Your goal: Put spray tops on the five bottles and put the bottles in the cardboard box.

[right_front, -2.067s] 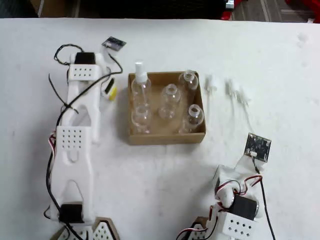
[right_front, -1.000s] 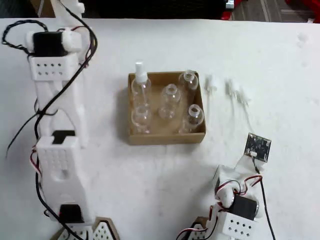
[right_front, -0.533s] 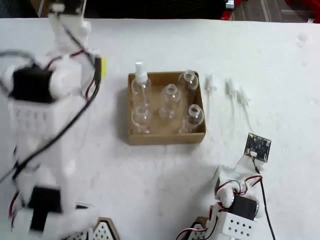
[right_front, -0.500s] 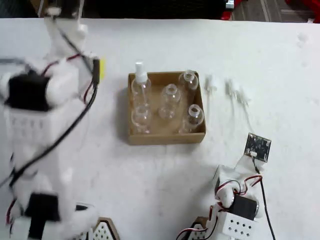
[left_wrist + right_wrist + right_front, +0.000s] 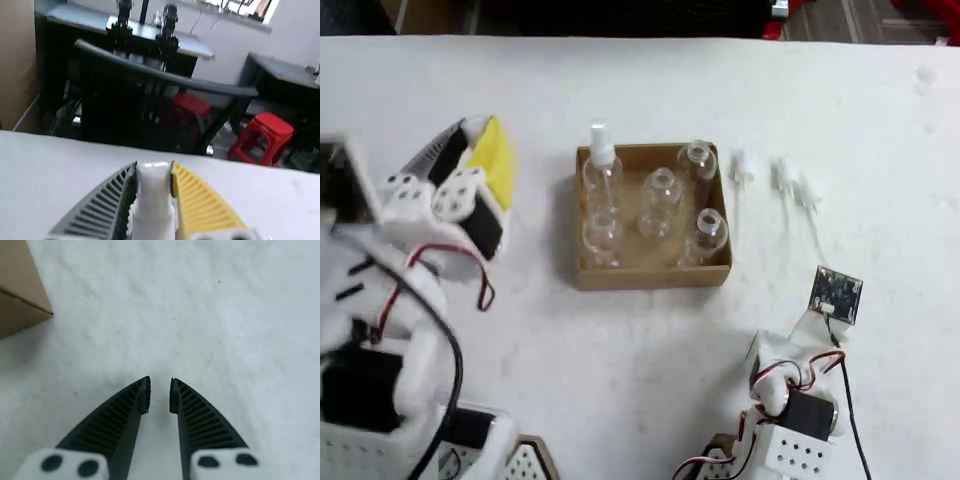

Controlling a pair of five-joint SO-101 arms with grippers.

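Item 1, left end effector: I am seeing its gray and yellow fingers pinching a white spray top, which is standing upright between them. The arm is holding it raised above the desk, on the left side of the box in the high view. The wrist camera is looking out past the desk's far edge toward a dark chair and 2 red stools.

Item 2, right end effector: its 2 black fingers are sitting slightly spread, with a narrow gap between the tips and nothing in it. It is hanging low over bare desk, with a corner of the box showing nearby. In the high view I am finding the right arm sitting folded at the near edge, to the right of the box.

Item 3, cardboard box: it is lying open-topped on the desk, between the 2 arms.

Item 4, 5 bottles: all are standing upright inside the box, 2 along its left side, 1 in the middle and 2 along its right side. The far-left bottle is wearing a fitted spray top. The other 4 are showing open necks.

Item 5, 3 loose spray tops: they are lying on the desk to the right of the box, near its far corner, and the nearest one is lying just beside the box wall.
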